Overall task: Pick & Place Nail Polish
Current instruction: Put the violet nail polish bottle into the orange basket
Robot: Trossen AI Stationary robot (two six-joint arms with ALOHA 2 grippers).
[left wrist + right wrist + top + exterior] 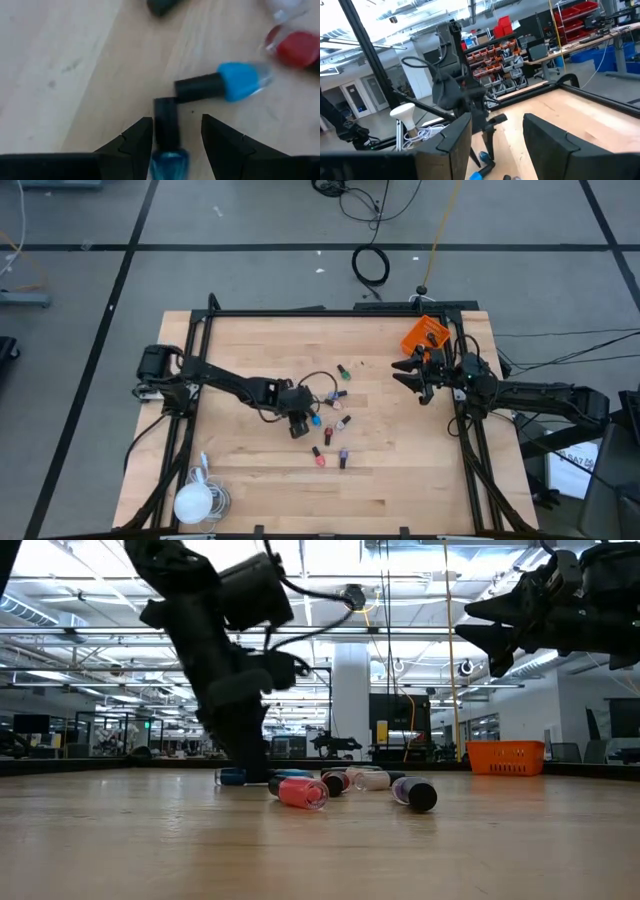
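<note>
Several tiny nail polish bottles (335,425) with dark caps lie on their sides in the middle of the wooden table. My left gripper (300,427) is low over their left edge and points steeply down. It is open, and its fingers stand on either side of a dark blue bottle (167,132) that lies along them, cap away from the wrist. A light blue bottle (225,84) lies just beyond it, and a red one (295,47) lies farther off. My right gripper (410,373) hangs open and empty above the table, near the orange bin (425,335).
The orange bin stands at the table's far right corner. A white bulb-shaped lamp with a coiled cable (197,498) lies at the near left. Black frame rails (330,312) run along the table's edges. Bare wood stretches along the near side.
</note>
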